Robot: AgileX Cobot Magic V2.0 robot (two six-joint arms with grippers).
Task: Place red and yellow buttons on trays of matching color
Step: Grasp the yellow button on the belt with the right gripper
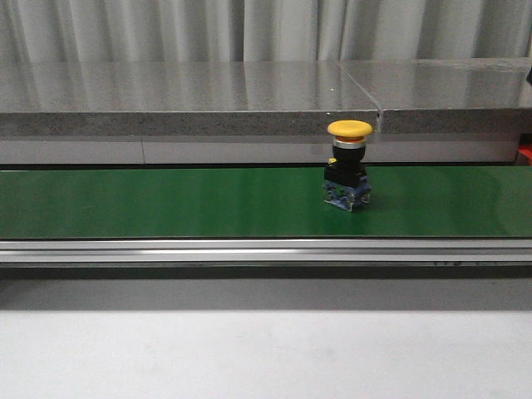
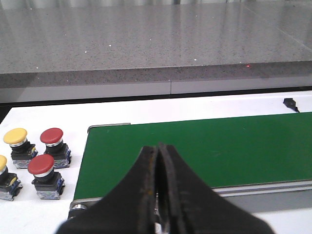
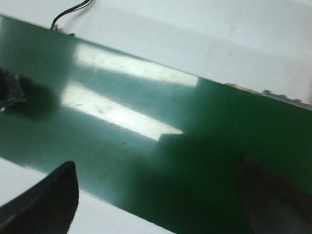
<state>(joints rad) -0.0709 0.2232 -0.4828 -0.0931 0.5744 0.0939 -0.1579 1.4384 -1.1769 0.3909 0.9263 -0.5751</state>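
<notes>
Conveyor belt (image 1: 166, 204), dark green, runs straight across your front view from 9 o'clock to 3 o'clock, with a grey stone ledge (image 1: 183, 96) behind it and a white table (image 1: 249, 357) in front. One yellow button (image 1: 348, 165) stands upright on the belt, a little toward 3 o'clock from the centre: yellow mushroom cap on top, black body, blue-grey contact block touching the belt. Only the dark tip of your right gripper shows in this view, at the right edge.

Your left gripper (image 2: 158, 161), seen from its wrist camera, has its dark fingers (image 2: 141, 190) pressed together with nothing between them, hanging over the near edge of the belt. Off the end of the belt, on the white table, spare buttons stand in a group: a yellow spare button (image 2: 16, 139), a red spare button (image 2: 52, 139) just beside it, another red spare button (image 2: 42, 168) nearer the camera, and one more yellow cap cut off at the frame edge.

Your right gripper (image 3: 156, 190) has its fingers (image 3: 46, 195) spread wide apart, released, above the bare belt. A blurred dark object (image 3: 9, 90) sits at the frame edge; you cannot tell what it is.
</notes>
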